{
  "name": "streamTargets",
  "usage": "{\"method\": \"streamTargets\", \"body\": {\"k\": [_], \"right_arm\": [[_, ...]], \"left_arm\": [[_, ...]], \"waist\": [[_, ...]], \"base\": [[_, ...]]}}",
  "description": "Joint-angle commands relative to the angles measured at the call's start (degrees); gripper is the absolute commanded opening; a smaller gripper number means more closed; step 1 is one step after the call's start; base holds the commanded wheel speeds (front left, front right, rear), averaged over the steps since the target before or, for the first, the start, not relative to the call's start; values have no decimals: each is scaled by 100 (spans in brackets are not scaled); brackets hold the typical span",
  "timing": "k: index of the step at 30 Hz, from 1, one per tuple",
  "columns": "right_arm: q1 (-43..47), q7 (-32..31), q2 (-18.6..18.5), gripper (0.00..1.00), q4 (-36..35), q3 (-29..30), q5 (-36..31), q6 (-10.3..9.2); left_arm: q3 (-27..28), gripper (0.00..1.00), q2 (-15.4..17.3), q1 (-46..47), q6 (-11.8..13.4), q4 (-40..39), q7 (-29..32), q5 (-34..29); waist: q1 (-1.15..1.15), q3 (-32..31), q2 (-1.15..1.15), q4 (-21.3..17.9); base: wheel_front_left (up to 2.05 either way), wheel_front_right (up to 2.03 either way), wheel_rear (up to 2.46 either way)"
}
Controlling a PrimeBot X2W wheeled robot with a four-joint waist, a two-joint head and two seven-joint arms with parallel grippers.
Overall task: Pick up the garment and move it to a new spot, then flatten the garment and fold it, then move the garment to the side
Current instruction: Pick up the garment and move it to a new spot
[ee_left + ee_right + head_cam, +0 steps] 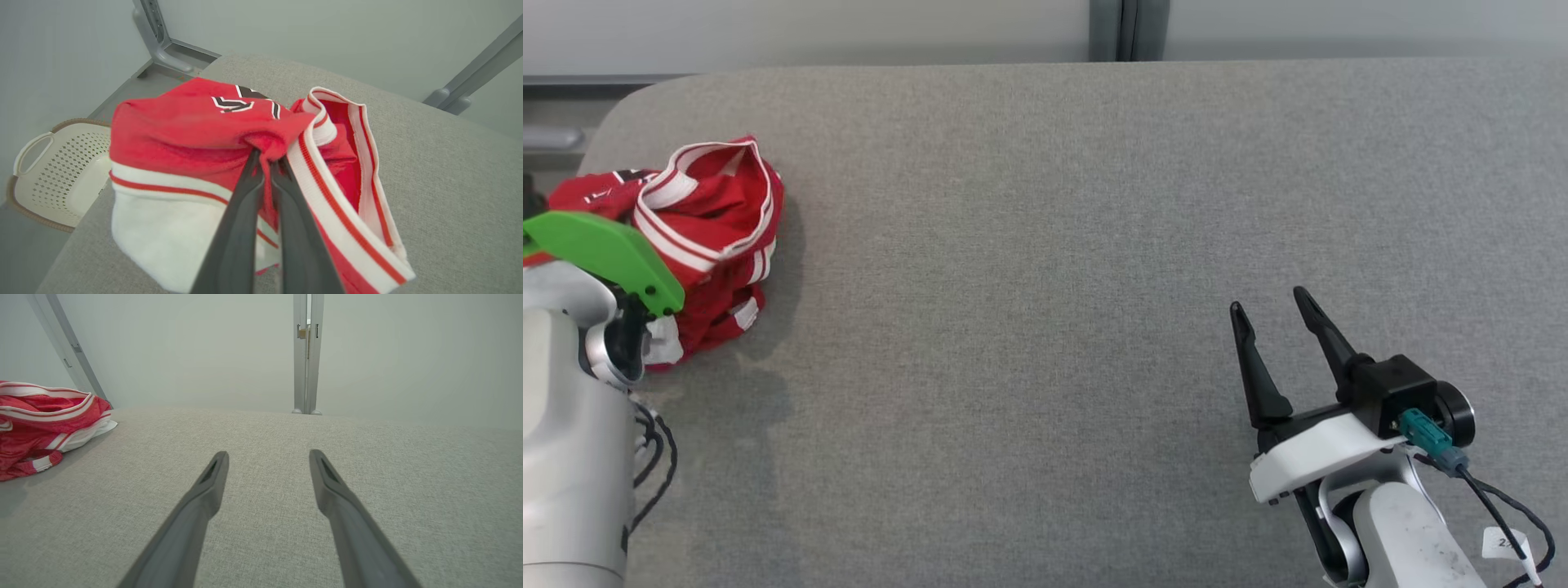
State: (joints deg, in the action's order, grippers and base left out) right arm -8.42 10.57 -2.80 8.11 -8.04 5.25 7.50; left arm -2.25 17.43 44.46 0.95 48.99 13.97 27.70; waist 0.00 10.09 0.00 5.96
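On the bench point(1045, 245), the garment point(171, 134) is pinched by the left end effector point(268, 158); the right end effector point(268, 455) is spread open.

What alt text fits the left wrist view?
The left gripper is shut on a bunched fold of a crumpled red garment with white-and-red striped trim, near the corner of a grey fabric table. A pale perforated basket sits on the floor beside the table.
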Motion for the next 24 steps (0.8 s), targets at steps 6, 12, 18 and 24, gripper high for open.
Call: {"method": "streamTargets", "body": {"k": [6,12,18,24], "right_arm": [[168,193,-16,100,299,-48,298,-1],[243,273,-17,100,415,-92,374,-2],[148,241,-16,100,409,-211,340,-2],[-24,202,-16,100,340,-318,338,-2]], "left_arm": [[-346,0,88,471,-111,-800,-303,-361],[-557,0,-257,857,-255,-1510,-420,-318],[-893,0,-814,1132,-358,-2007,-318,-229],[-1224,0,-1218,1299,-397,-2132,-266,-165]], "waist": [[0,-774,0,128],[0,-1124,0,-109],[0,-1122,0,-637],[0,-867,0,-1397]], "base": [[0,0,0],[0,0,0],[0,0,0],[0,0,0]]}}
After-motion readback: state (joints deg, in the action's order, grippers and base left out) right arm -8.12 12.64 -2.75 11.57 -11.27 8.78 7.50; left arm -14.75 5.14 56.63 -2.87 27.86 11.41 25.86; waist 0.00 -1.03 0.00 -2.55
